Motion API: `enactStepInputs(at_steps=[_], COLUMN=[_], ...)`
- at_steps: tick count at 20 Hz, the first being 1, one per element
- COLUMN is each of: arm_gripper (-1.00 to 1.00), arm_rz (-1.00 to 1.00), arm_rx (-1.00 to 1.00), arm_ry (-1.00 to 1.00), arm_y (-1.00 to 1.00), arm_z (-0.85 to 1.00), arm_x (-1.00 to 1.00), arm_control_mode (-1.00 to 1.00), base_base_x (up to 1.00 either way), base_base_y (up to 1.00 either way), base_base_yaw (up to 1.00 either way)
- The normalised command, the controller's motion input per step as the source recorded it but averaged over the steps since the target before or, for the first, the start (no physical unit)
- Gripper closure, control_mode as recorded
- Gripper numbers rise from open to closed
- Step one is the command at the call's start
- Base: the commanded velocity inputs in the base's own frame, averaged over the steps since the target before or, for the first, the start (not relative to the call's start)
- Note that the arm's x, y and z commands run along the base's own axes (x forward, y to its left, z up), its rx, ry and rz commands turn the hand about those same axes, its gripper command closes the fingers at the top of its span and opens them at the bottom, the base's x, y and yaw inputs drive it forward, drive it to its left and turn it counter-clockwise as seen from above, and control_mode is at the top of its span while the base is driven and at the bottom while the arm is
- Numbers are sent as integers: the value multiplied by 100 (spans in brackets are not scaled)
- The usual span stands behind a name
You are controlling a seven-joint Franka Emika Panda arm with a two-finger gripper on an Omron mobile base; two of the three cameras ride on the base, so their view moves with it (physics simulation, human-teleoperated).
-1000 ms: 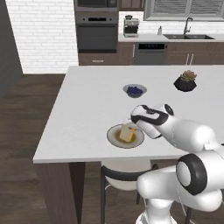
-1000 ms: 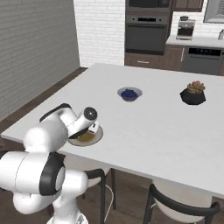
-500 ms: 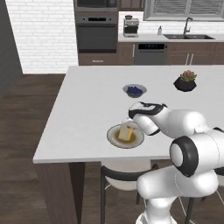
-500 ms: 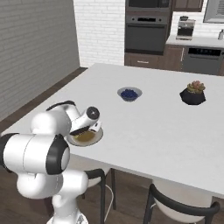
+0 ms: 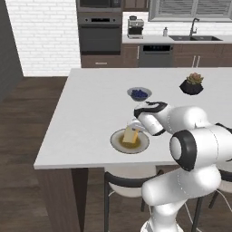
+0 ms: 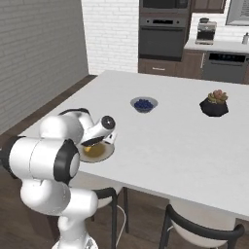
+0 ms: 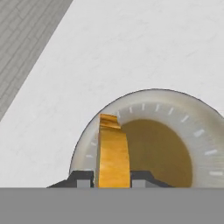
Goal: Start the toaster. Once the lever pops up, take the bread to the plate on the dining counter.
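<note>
Since the earlier frames the arm has raised its elbow higher, while the gripper [image 5: 134, 128] has stayed low over the plate [image 5: 115, 141] at the near edge of the white bench [image 5: 90, 104]. The bread [image 7: 113, 151] stands on edge between the two dark fingertips [image 7: 82, 179], its lower end over the plate's brown centre. The jaws sit narrowly apart, one on each flat face of the slice; from the hand view they seem still to be gripping it, though you cannot be sure they have not begun to let go.

Expect the toast to be light, stiff and dry, with a crust that crumbles if pinched hard. Hold it across the two broad faces near the middle, as now, with gentle pressure. Standing upright, it will likely tip flat once freed, so release it low.

A pale bowl [image 5: 139, 94] and a dark potted plant [image 5: 192, 84] sit well apart, farther back on the bench.
</note>
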Motion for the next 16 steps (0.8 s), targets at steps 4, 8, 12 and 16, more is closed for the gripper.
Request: enactStepInputs(at_steps=[4,8,12,16], arm_gripper=[-100,-100,-100,-100], arm_rz=[0,0,0,0], arm_rx=[0,-1,-11,-15], arm_ry=[0,0,0,0], arm_y=[-1,-16,-42,-47], arm_z=[-11,-12,-17,0], arm_x=[-1,-3,-20,-30], arm_control_mode=[-100,-100,-100,-100], base_base_x=[0,0,0,0], base_base_y=[0,0,0,0], base_base_yaw=[0,0,0,0])
